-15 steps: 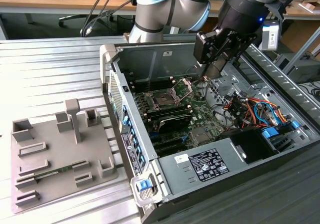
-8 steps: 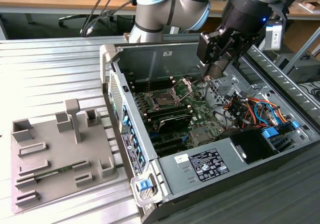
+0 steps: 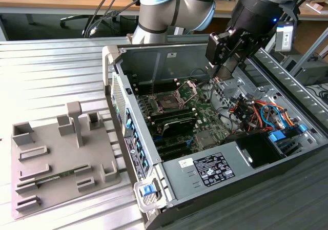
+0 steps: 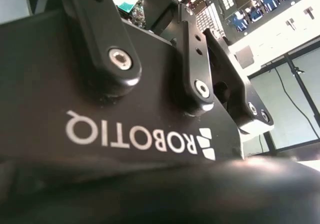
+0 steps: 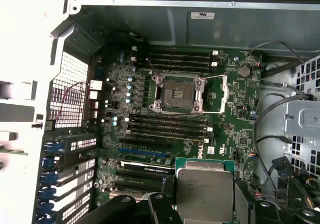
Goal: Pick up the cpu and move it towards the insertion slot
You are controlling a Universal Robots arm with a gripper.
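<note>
Gripper [image 3: 225,71] is pinching the cpu [image 5: 205,186] between its fingers, so I'd say the pickup half is done. It's hanging above the motherboard [image 5: 240,134] inside the open case [image 3: 154,61], near the insertion slot [image 5: 178,94] but not over it yet. The slot's bracket [image 5: 216,91] is sitting flipped open and the socket is looking empty. Closing that gap is what's left.

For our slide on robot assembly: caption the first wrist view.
The gripper holds the cpu above the open computer case, apart from the motherboard's empty insertion slot.
</note>
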